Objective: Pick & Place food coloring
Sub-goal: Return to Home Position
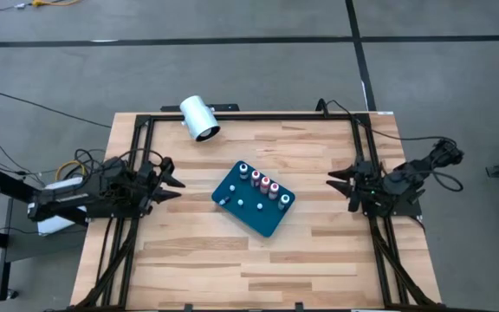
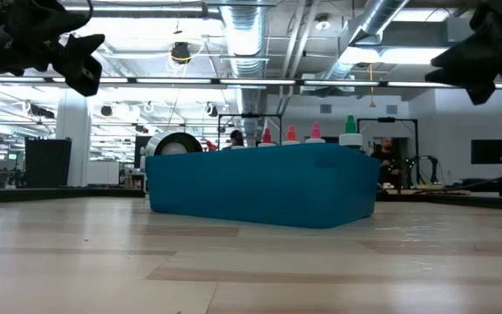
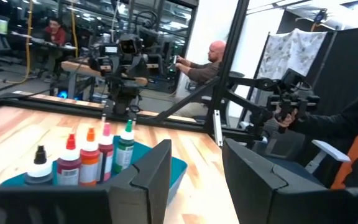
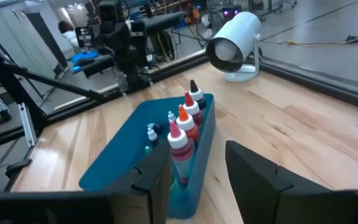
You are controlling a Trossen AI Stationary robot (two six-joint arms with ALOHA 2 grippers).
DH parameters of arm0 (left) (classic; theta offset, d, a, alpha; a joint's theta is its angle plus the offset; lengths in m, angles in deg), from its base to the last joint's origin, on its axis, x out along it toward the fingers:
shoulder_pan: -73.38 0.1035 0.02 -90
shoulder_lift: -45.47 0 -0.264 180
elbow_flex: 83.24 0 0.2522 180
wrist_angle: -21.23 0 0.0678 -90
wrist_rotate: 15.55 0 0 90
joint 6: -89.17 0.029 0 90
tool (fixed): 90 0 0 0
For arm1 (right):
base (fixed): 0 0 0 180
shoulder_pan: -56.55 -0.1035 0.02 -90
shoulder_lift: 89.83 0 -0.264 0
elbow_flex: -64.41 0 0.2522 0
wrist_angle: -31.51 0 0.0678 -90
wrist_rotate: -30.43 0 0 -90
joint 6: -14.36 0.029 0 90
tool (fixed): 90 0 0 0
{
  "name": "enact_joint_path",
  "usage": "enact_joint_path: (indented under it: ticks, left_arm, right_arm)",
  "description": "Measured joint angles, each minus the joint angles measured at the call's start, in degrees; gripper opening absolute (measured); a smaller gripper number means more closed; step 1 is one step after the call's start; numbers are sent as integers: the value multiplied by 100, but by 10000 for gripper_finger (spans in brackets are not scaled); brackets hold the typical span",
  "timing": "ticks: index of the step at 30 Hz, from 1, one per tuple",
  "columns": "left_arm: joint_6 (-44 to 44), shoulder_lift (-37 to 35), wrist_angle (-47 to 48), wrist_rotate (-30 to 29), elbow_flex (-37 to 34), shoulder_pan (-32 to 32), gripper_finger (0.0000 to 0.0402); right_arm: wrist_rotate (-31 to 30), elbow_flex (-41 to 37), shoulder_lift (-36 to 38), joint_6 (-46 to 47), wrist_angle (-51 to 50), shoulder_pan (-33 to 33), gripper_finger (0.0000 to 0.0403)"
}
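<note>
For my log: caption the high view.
Food coloring bottles in teal tray; left arm and right arm wait aside, jaws open.

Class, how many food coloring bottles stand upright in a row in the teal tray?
5, along one long wall of the tray: dark-topped, red, orange, pink, green. Others may be hidden.

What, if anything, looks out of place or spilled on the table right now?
Little. The teal tray sits skewed to the table edges, and one small food coloring bottle lies on its side inside it, but nothing looks spilled. The left gripper and right gripper hang open at the table's sides, clear of the tray.
</note>
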Motion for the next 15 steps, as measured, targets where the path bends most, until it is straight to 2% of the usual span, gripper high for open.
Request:
enact_joint_path:
  ticks: [4,6,11,15]
  left_arm:
    - [86,0,80,-98,0,148,135]
    - [149,2,142,-483,0,180,135]
    - [351,4,515,-1924,0,185,135]
    - [393,2,738,-2283,0,185,135]
  right_arm:
    - [-76,-211,242,-93,-27,38,139]
    - [-184,-277,342,-93,-121,87,139]
    - [-634,-308,418,-89,-402,187,137]
    - [-938,-308,418,32,-717,248,139]
